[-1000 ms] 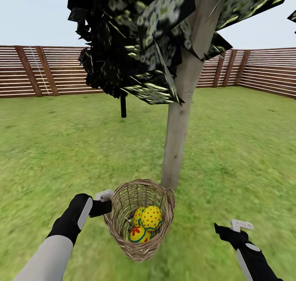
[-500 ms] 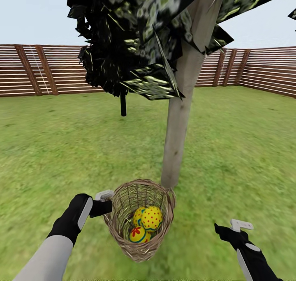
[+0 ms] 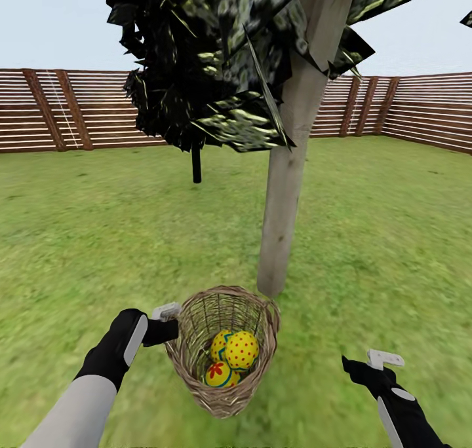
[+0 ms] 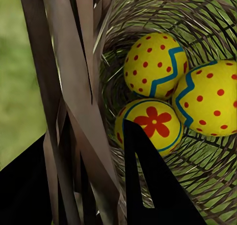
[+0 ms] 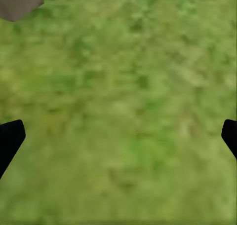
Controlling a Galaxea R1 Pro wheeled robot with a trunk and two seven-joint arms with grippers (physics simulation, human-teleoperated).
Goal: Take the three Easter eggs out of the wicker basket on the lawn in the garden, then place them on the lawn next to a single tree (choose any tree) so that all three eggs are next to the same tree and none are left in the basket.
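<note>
1. My eggs (image 4: 155, 64) are bright yellow, red-dotted, blue-zigzagged; one wears a red flower.
2. My basket (image 3: 223, 395) is brown wicker.
3. The lawn (image 3: 393, 238) is mottled green.
4. The trunk (image 3: 283, 212) is pale grey-beige.

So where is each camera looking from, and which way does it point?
Head view: high up, facing forward and down at the tree, wicker basket and both arms.
Left wrist view: by the left gripper, peering into the basket at the Easter eggs.
Right wrist view: above the lawn, between dark fingertips.
Head and left wrist views share basket and eggs.
</note>
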